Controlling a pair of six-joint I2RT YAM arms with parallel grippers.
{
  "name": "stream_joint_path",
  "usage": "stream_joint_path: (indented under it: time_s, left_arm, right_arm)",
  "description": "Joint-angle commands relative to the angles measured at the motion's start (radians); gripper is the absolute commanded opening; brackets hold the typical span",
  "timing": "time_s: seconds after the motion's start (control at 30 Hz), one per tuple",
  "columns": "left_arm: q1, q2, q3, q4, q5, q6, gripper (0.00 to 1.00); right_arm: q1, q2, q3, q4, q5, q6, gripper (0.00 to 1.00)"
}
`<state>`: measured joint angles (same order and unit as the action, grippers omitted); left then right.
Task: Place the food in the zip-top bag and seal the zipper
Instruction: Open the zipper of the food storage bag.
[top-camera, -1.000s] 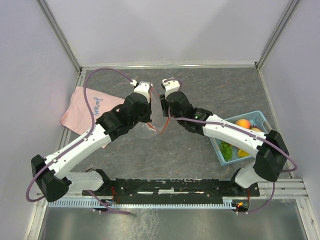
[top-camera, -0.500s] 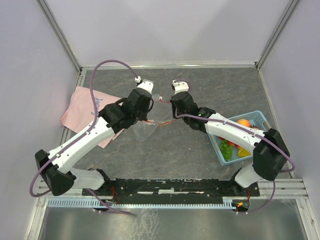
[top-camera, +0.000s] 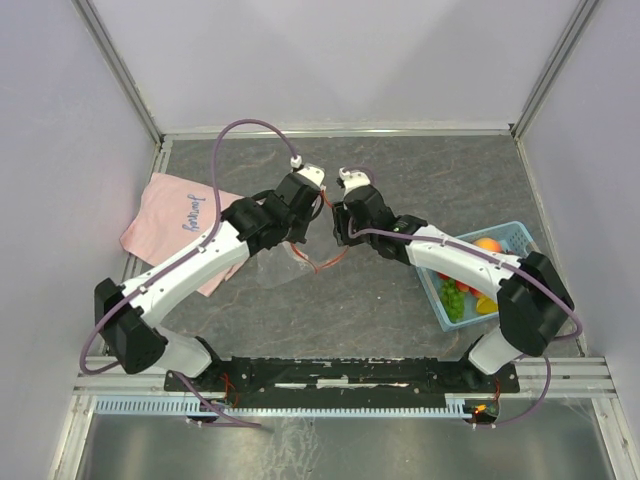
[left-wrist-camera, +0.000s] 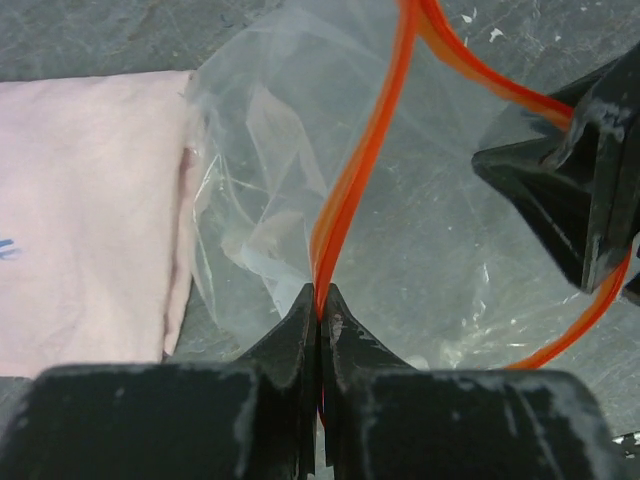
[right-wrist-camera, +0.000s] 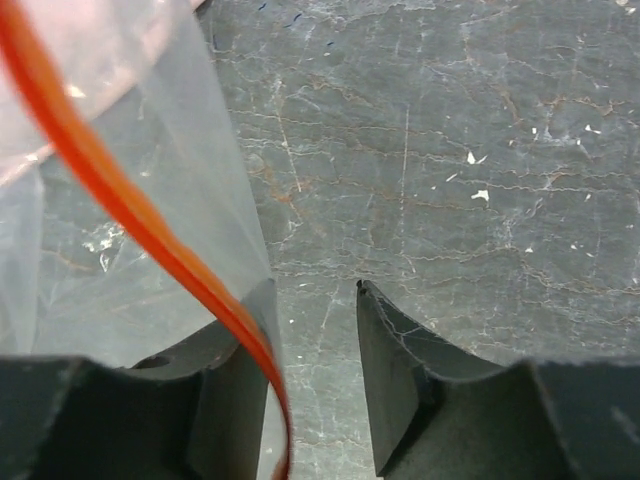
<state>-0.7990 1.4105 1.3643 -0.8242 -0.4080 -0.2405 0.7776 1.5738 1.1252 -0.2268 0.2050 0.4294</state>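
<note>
We find the left gripper clenched: its two black fingers meet tip to tip and grasp the zipper, the thin orange-red strip along the mouth of the bag. In the left wrist view the strip rises from that pinch toward 12 o'clock, where it parts into two bands. One band bends toward 2 o'clock and passes behind another black finger at 3 o'clock. We find the right gripper released: its jaws stand apart with bare table showing between them, and nothing is clamped. In the right wrist view the strip comes down from 11 o'clock, lies across the inner edge of the finger at 7 o'clock and drops into the gap. Whether it touches that finger we cannot tell. Reading the top view as a dial with the far wall at 12 o'clock, the two grippers face each other just past the centre of the table. The mouth of the bag is spread between them, and its clear film sags toward 7 o'clock. The food lies in a light-blue basket at 3 o'clock, well apart from the bag. A pink cloth lies flat at 9 o'clock, its edge just beside the bag film.
</note>
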Motion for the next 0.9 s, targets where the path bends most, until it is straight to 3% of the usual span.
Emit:
stream_joint_path:
  time_s: [0.0,0.13,0.23,0.37,0.5,0.7,0.87]
  left_arm:
    - [-0.003,0.044,0.044,0.038,0.057,0.015,0.03]
    - [-0.002,0.066,0.044,0.038,0.066,0.011,0.03]
    - [-0.003,0.063,0.044,0.040,0.065,0.006,0.03]
    - [-0.002,0.041,0.032,0.052,0.063,0.002,0.03]
    - [-0.002,0.007,-0.003,0.080,0.073,-0.012,0.11]
    - [-0.002,-0.033,-0.060,0.109,0.071,-0.038,0.21]
    - [-0.002,-0.045,-0.088,0.113,0.073,-0.036,0.23]
  right_arm:
    - [-0.004,-0.071,0.007,0.014,-0.052,-0.015,0.49]
    - [-0.005,-0.113,-0.017,0.006,-0.014,-0.023,0.54]
    - [-0.006,-0.123,-0.039,0.006,0.033,-0.015,0.47]
    - [-0.006,-0.114,-0.046,0.006,0.047,0.003,0.20]
    - [-0.006,-0.113,-0.046,0.007,0.040,0.028,0.04]
    - [-0.006,-0.122,-0.053,0.013,0.032,0.066,0.02]
    - [-0.006,-0.126,-0.061,0.016,0.032,0.075,0.02]
